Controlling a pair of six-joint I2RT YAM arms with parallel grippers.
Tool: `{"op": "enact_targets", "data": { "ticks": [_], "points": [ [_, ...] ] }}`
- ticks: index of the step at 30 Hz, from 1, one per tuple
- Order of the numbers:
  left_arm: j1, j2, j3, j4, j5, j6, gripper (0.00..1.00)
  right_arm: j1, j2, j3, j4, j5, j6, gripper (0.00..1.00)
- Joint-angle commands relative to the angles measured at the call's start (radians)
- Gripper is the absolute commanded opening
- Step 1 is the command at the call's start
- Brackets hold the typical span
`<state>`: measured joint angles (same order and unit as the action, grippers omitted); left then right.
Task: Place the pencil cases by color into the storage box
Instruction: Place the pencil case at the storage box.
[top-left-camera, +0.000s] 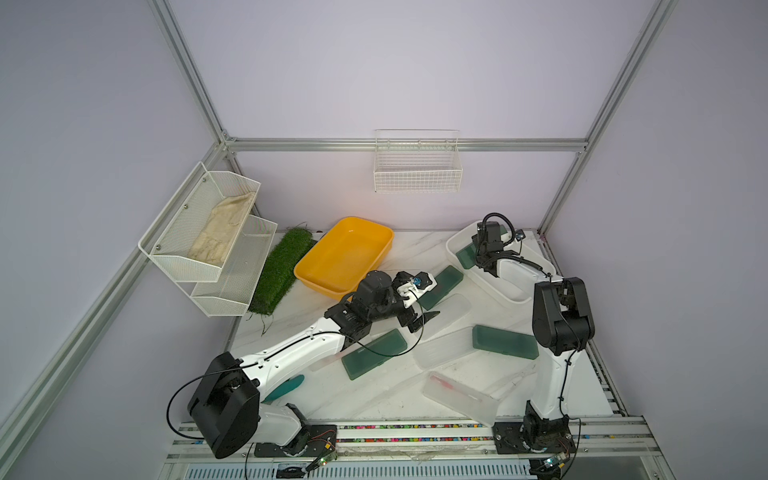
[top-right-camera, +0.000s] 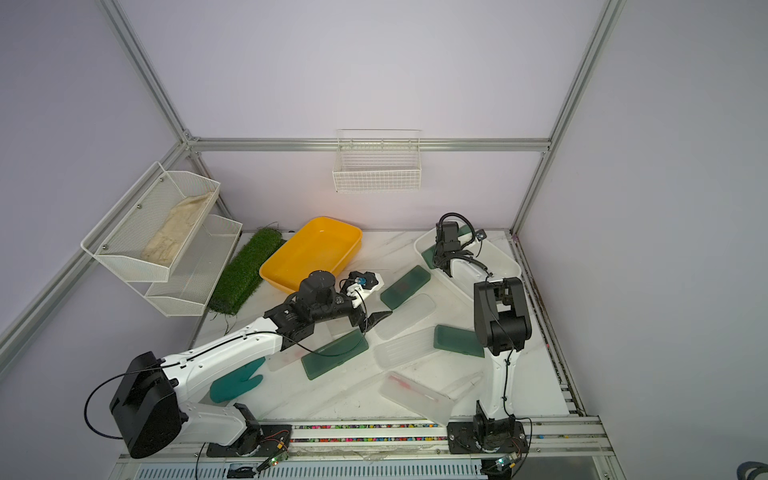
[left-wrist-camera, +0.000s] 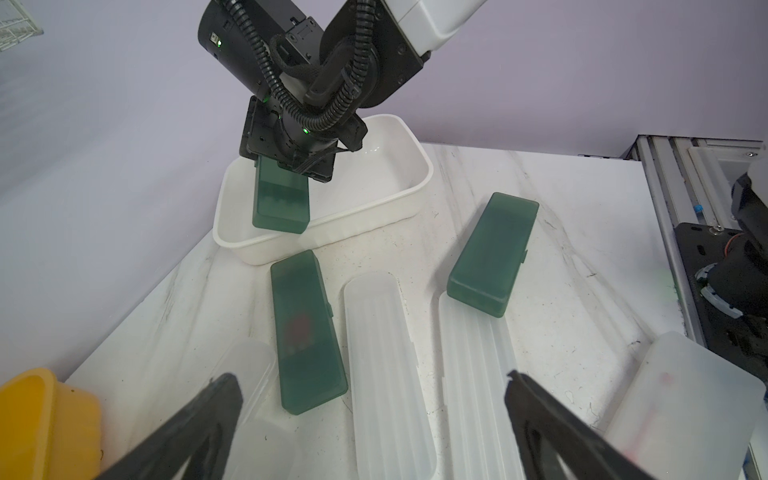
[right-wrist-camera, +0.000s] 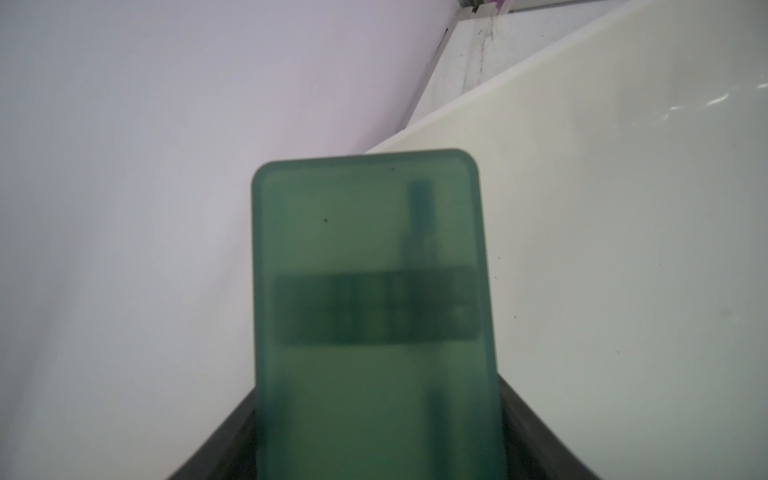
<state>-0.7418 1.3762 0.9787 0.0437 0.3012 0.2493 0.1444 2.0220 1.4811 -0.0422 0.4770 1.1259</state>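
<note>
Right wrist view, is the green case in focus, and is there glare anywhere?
Right wrist view: the held green pencil case is blurred, too close to the lens; faint glare streaks show on the white storage box wall. Left wrist view: the same case looks sharp.

No legible text; green pencil case (right-wrist-camera: 365, 395) shows dark shapes, blurred, unreadable.

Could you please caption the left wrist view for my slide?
Right gripper holds green case over white box; left gripper open.
</note>
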Motion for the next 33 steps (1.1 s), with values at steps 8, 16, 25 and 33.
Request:
{"op": "enact_targets", "data": {
  "ticks": [8, 16, 25, 33],
  "points": [
    [-0.008, -0.004, -0.005, 0.019, 0.005, -0.015, 1.0, -0.058, 0.021, 0.031, 0.092, -0.012, 0.053, 0.58],
    [-0.008, 0.105, 0.046, 0.025, 0.021, 0.035, 1.0, -0.06, 0.115, 0.117, 0.092, -0.001, -0.028, 0.58],
    [-0.008, 0.237, 0.137, 0.042, 0.001, 0.061, 1.0, -0.058, 0.23, 0.233, 0.028, -0.041, -0.099, 0.58],
    [-0.007, 0.301, 0.185, 0.072, -0.057, 0.058, 1.0, -0.014, 0.279, 0.325, -0.09, -0.057, -0.145, 0.57]
  ]
}}
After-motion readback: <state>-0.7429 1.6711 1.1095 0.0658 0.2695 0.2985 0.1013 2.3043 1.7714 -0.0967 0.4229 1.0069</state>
